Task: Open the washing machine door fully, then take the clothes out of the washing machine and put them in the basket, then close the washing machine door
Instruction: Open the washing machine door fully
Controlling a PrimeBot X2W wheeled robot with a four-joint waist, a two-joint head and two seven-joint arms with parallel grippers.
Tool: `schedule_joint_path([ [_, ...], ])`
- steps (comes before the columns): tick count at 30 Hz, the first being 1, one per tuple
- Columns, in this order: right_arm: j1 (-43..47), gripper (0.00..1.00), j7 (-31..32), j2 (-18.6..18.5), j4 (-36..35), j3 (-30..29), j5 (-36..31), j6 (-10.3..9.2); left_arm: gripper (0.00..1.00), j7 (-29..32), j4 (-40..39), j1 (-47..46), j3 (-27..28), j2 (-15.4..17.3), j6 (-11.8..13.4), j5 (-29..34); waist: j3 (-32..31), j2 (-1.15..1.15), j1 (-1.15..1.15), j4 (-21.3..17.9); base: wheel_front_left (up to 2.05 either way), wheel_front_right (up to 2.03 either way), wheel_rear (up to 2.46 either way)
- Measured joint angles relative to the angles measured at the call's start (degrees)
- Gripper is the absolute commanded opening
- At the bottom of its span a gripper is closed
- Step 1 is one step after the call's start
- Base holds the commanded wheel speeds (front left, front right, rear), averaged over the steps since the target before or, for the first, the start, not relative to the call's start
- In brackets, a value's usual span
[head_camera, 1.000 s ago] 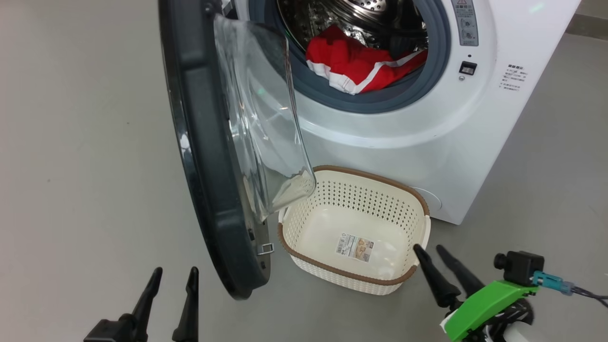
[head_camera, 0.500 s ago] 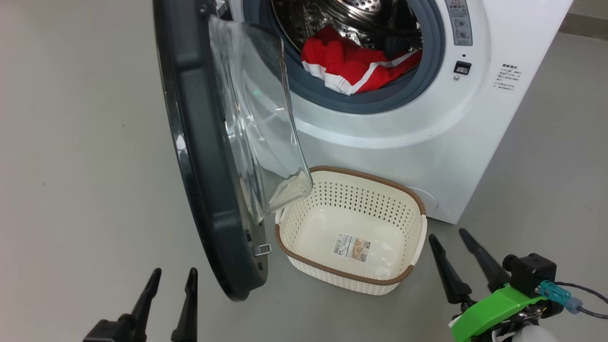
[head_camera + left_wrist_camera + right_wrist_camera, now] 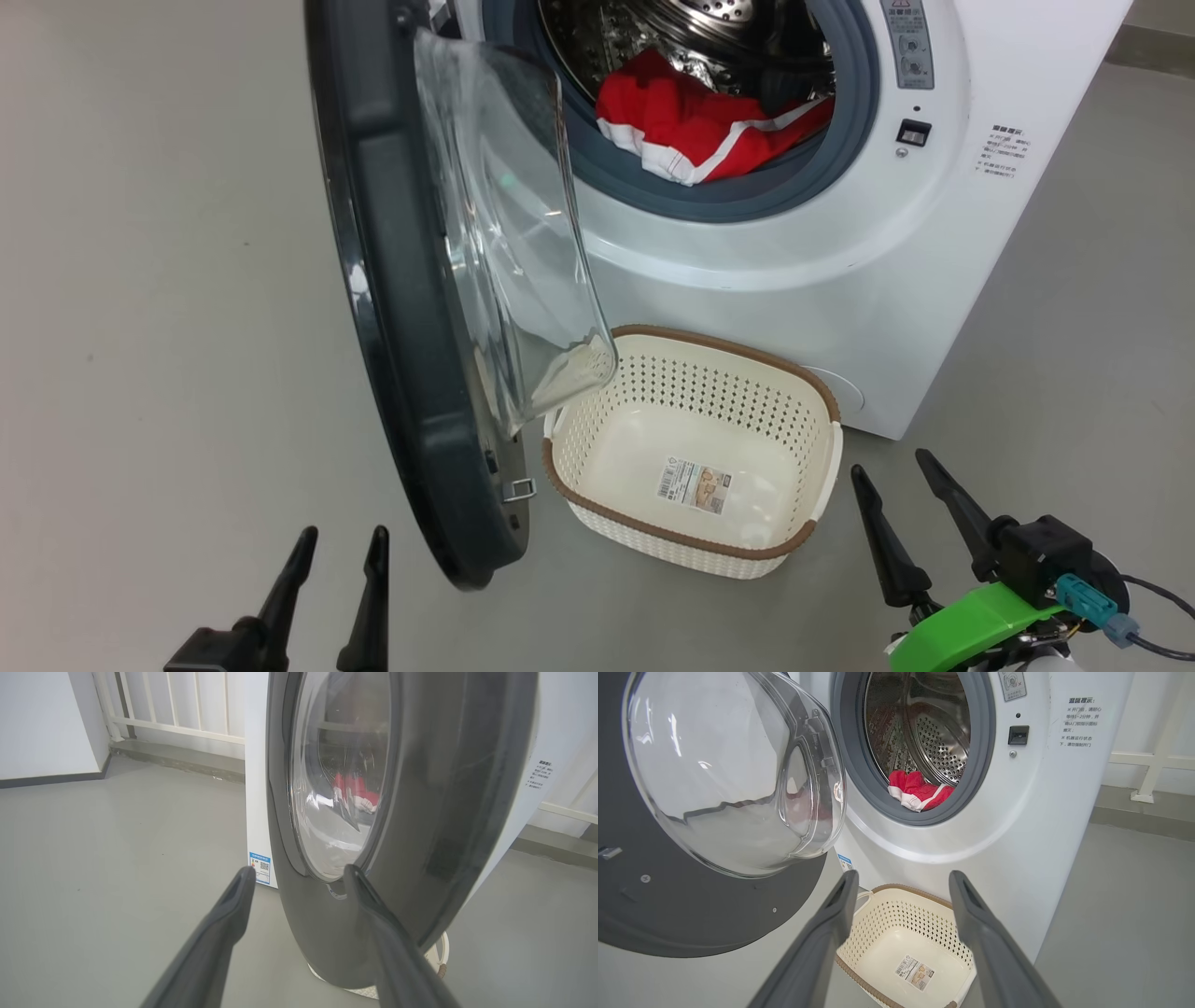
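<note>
As the right pincer [image 3: 887, 463] had backed off the basket [image 3: 747, 551], it and the left pincer [image 3: 344, 532] stood apart, empty. The clothes [image 3: 691, 121] lay in the machine [image 3: 794, 261]; the door [image 3: 392, 280] stood wide open, so swinging it wider was not needed.

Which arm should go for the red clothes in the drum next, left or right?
Right. The open right hand sits beside the basket with a clear line to the clothes. The open left hand is outside the open door, which stands between it and the drum.
</note>
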Motion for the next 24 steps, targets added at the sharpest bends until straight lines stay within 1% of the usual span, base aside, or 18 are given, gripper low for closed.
schedule_joint_path([
  [8, 0.53, 1.00, 0.00, 0.65, -0.01, -1.03, -0.54, 0.00, 1.00, 0.00, -0.09, -0.01, 0.21, -0.01, 0.11, 0.01, 0.26, 0.00, 0.00, -0.12, 0.00, 0.00, 0.00],
  [9, 0.53, 1.00, 0.00, 0.73, -0.02, -1.05, -0.67, 0.00, 0.60, 0.00, -0.34, -0.02, 0.43, -0.02, 0.40, 0.11, 0.27, 0.00, 0.00, -0.15, 0.00, 0.00, 0.00],
  [10, 0.53, 1.00, 0.00, 0.77, -0.04, -1.08, -0.80, 0.00, 0.41, 0.00, -0.94, -0.04, 0.92, -0.03, 0.76, 0.02, 0.29, 0.00, 0.00, -0.19, 0.00, 0.00, 0.00],
  [11, 0.52, 1.00, 0.00, 0.79, -0.07, -1.13, -0.81, 0.00, 0.00, 0.00, -1.80, -0.09, 1.49, -0.01, 1.12, -0.32, 0.30, 0.00, 0.00, -0.22, 0.00, 0.00, 0.00],
  [14, 0.52, 1.00, 0.00, 0.82, -0.10, -1.32, -0.88, 0.00, 0.00, 0.00, -5.76, -1.13, 3.21, -0.03, 1.60, -1.76, 0.31, 0.00, 0.00, -0.22, 0.00, 0.00, 0.00],
  [19, 0.52, 1.00, 0.00, 0.91, -0.33, -1.42, -0.96, 0.00, 0.00, -0.02, -16.07, -3.61, 4.68, -0.01, 1.83, -2.83, 0.43, 0.00, 0.00, -0.32, 0.00, 0.00, 0.00],
  [22, 0.52, 1.00, 0.00, 0.96, -0.43, -1.40, -1.85, 0.01, 0.00, -0.43, -23.35, -4.59, 2.88, -0.02, 2.05, -2.83, 0.58, 0.00, 0.00, -0.42, 0.00, 0.00, 0.00],
  [24, 0.52, 1.00, 0.00, 0.96, -0.59, -1.37, -1.85, 0.01, 0.00, -0.44, -27.27, -4.79, 0.22, 0.00, 2.12, -3.13, 0.74, 0.00, 0.00, -0.50, 0.00, 0.00, 0.00],
])
